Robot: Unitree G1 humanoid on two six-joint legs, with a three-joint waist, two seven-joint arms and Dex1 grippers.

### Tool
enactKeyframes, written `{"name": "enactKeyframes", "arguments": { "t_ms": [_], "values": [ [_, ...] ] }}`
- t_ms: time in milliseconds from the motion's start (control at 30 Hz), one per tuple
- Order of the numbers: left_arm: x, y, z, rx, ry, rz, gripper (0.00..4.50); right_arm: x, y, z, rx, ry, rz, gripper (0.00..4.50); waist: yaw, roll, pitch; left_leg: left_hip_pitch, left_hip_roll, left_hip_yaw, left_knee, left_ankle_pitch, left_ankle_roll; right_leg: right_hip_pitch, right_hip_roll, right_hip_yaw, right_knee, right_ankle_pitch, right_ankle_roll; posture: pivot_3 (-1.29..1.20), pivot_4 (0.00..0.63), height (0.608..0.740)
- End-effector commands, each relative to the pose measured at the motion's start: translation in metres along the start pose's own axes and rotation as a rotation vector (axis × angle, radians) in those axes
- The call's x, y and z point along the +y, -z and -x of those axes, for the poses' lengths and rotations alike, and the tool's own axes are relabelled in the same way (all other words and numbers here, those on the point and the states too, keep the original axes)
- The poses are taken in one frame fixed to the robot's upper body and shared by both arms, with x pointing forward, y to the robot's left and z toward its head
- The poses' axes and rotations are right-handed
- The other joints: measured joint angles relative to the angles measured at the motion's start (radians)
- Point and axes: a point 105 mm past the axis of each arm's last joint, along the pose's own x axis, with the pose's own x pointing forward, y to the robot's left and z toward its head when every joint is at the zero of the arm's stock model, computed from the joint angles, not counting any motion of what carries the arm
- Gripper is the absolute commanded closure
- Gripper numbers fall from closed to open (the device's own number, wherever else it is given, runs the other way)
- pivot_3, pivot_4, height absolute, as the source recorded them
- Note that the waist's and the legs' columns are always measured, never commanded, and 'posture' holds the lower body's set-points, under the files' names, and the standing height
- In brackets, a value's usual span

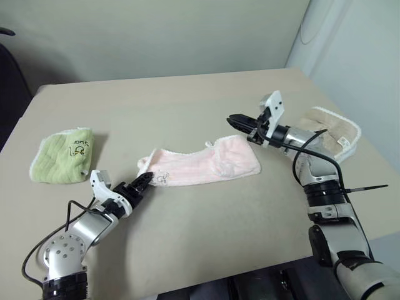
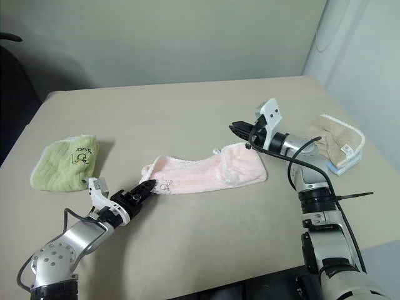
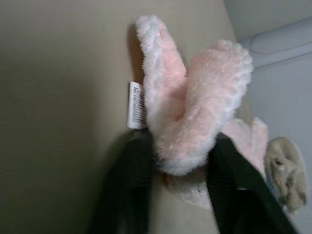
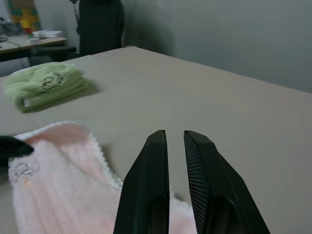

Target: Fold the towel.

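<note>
While the pink towel lies folded into a long band across the middle of the counter, the left gripper reaches its end at nine o'clock, and the left wrist view shows the two black fingers clamped on a thick fold of pink terry with white stitched edging. A small white tag printed with a barcode sticks out beside that fold; its characters are too small to read. Near the same end a small dark embroidered mark sits on the pink cloth, not legible. The right gripper hovers above the towel's other end, toward three o'clock, pointing across the counter with its fingers nearly together, a thin slit between them and nothing held. At nine o'clock from the pink towel, well apart from it, rests a folded green towel bearing dark embroidery that looks like short lettering beside a little drawn figure, though the letters cannot be made out with confidence. At three o'clock, by the counter's edge behind the right arm, lies a beige towel with white edging.
</note>
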Motion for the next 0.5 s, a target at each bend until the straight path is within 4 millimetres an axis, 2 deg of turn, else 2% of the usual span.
{"name": "enactKeyframes", "arguments": {
  "t_ms": [33, 133, 233, 267, 300, 367, 433, 500],
  "values": [
    [-0.015, -0.017, 0.006, -0.061, 0.059, -0.088, 4.37, -0.007, -0.015, 0.009, -0.053, 0.038, 0.005, 3.85, 0.0, 0.0, 0.0, 0.0, 0.0, 0.0, -0.001, 0.0, 0.0, -0.001, 0.0, 0.0, 0.0, 0.0, 0.0, 0.0, 0.15, 0.74],
    [-0.051, -0.031, 0.011, -0.087, 0.189, -0.239, 4.47, -0.019, -0.016, 0.019, -0.06, 0.092, -0.024, 3.85, -0.001, -0.002, 0.001, -0.004, 0.001, -0.001, -0.001, 0.0, 0.0, -0.006, 0.001, 0.001, 0.001, 0.0, 0.0, 0.0, 0.15, 0.74],
    [-0.083, -0.034, 0.013, -0.073, 0.307, -0.356, 4.47, -0.027, -0.015, 0.026, -0.059, 0.128, -0.039, 3.85, 0.001, -0.003, 0.002, -0.006, 0.001, -0.002, -0.001, 0.0, 0.0, -0.008, 0.001, 0.001, 0.001, 0.0, 0.001, 0.0, 0.15, 0.74],
    [-0.103, -0.032, 0.01, -0.056, 0.378, -0.414, 4.47, -0.033, -0.015, 0.031, -0.061, 0.155, -0.047, 3.85, 0.002, -0.003, 0.002, -0.006, 0.001, -0.002, -0.001, 0.0, 0.0, -0.007, 0.001, 0.001, 0.0, 0.0, 0.001, 0.0, 0.15, 0.74],
    [-0.125, -0.029, 0.006, -0.034, 0.45, -0.47, 4.47, -0.04, -0.015, 0.035, -0.064, 0.188, -0.054, 3.85, 0.004, -0.003, 0.002, -0.006, 0.0, -0.001, 0.0, 0.0, 0.0, -0.007, 0.0, 0.001, 0.0, 0.0, 0.001, 0.0, 0.15, 0.74],
    [-0.153, -0.02, -0.003, 0.013, 0.542, -0.536, 4.47, -0.052, -0.016, 0.042, -0.073, 0.244, -0.067, 3.85, 0.009, -0.003, 0.002, -0.007, 0.0, -0.003, 0.001, 0.0, 0.0, -0.006, 0.0, 0.001, 0.0, 0.001, 0.003, 0.0, 0.15, 0.74],
    [-0.169, -0.001, -0.023, 0.11, 0.574, -0.608, 4.47, -0.065, -0.018, 0.048, -0.092, 0.315, -0.08, 3.85, 0.012, -0.003, 0.002, -0.007, -0.001, -0.004, 0.003, 0.0, 0.0, -0.006, -0.001, 0.001, 0.0, 0.002, 0.004, 0.0, 0.15, 0.74],
    [-0.174, 0.018, -0.042, 0.209, 0.561, -0.683, 4.47, -0.075, -0.02, 0.052, -0.109, 0.367, -0.089, 3.85, 0.009, -0.003, 0.002, -0.007, -0.001, -0.004, 0.005, -0.001, 0.002, -0.006, -0.002, 0.003, -0.001, 0.003, 0.006, 0.0, 0.15, 0.74]
  ]
}}
